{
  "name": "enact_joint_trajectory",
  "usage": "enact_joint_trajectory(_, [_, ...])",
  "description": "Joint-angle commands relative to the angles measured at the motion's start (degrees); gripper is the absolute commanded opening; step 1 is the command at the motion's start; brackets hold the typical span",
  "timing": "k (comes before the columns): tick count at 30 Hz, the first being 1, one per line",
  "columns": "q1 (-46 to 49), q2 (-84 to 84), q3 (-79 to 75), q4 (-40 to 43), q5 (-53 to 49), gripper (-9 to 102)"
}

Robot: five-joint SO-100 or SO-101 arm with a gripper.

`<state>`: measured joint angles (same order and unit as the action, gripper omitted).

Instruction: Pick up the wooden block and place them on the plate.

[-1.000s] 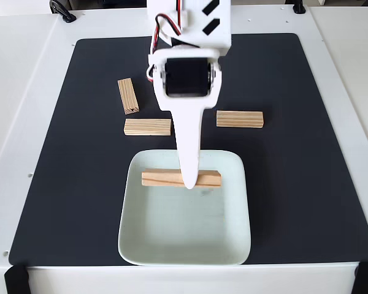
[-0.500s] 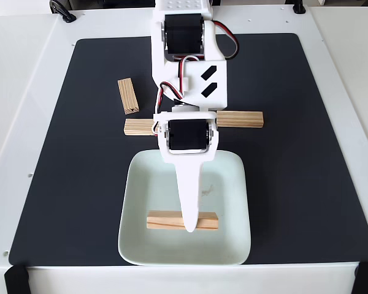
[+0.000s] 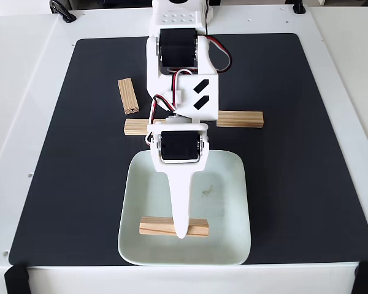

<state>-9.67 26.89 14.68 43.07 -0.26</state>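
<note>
Lying crosswise, pale grained wooden block (image 3: 156, 226)

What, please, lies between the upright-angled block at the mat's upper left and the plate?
In the fixed view, another block lies on the black mat between the angled block and the plate, partly hidden by the arm.

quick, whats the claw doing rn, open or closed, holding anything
Claw: over a wooden block lying in the plate; it is closed and still gripping the block.
</note>
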Motion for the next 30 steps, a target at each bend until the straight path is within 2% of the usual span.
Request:
enact_joint_trajectory(1, [0.0,0.88,-2.9,0.09,0.35,0])
enact_joint_trajectory(16, [-0.44,1.76,0.53,0.18,-0.44,1])
enact_joint_trajectory(24, [-0.88,1.76,0.53,0.18,-0.44,22])
enact_joint_trajectory(30, [-0.97,1.85,0.53,0.18,-0.44,24])
